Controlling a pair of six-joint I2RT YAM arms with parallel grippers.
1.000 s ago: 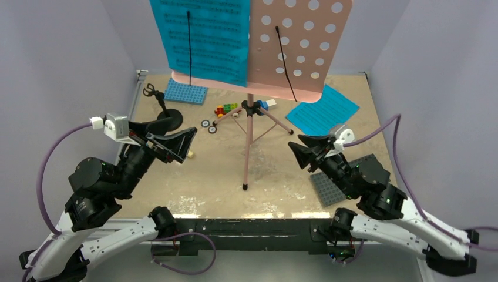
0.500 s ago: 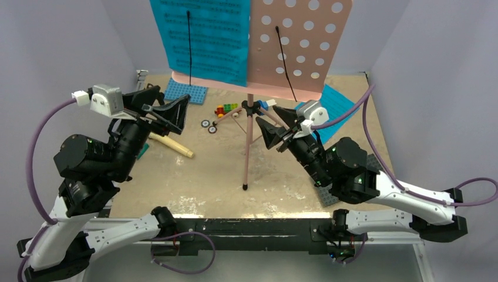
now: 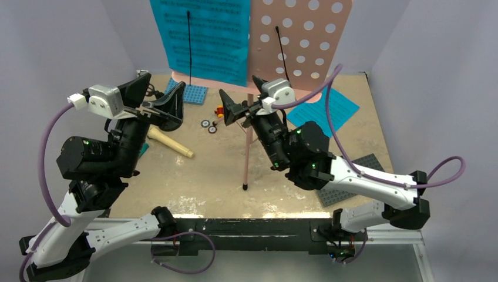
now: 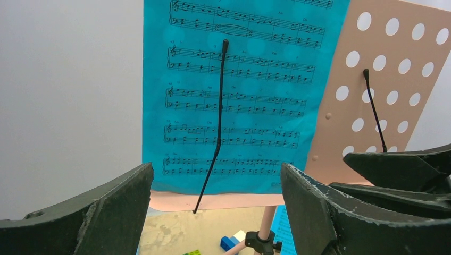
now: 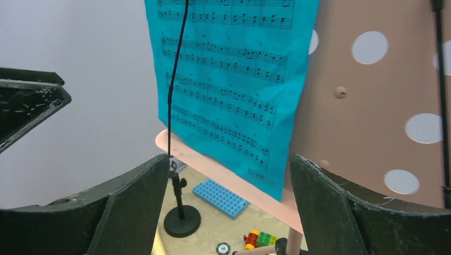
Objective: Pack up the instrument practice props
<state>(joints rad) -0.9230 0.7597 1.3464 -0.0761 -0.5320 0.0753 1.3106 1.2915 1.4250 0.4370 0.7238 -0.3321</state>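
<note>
Right now both arms are raised off the bench (image 3: 199,176) and aim at the far side, where the pink music stand (image 3: 249,147) stands upright on its tripod legs near the middle of the bench. Its hole-dotted board (image 3: 305,41) sits high at the far edge of the top view. One cyan sheet-music page (image 3: 205,41) leans on the left half of the board, pinned by a thin black wire arm (image 4: 218,106). A second wire arm (image 4: 375,111) lies over the bare right half.

The left gripper (image 4: 217,172) is spread wide and holds nothing. It hangs in front of the lower left part of the page and does not touch it. The right gripper (image 5: 228,162) is also spread wide and empty. It sits just left of the stand's pole and faces the lower edge of the same page and the board's lip.

A second cyan page (image 3: 329,108) lies flat on the bench at the far right. The cream toy microphone (image 3: 170,144) lies on the bench on the left, its far end hidden under the left arm. The small black mic stand (image 5: 181,215) stands upright at the far left, just left of the blue baseplate (image 5: 220,197). Small coloured bricks (image 5: 258,239) lie by the foot of the music stand, two little wheels (image 3: 208,126) lie near them, and a grey baseplate (image 3: 340,188) lies near right, partly under the right arm
</note>
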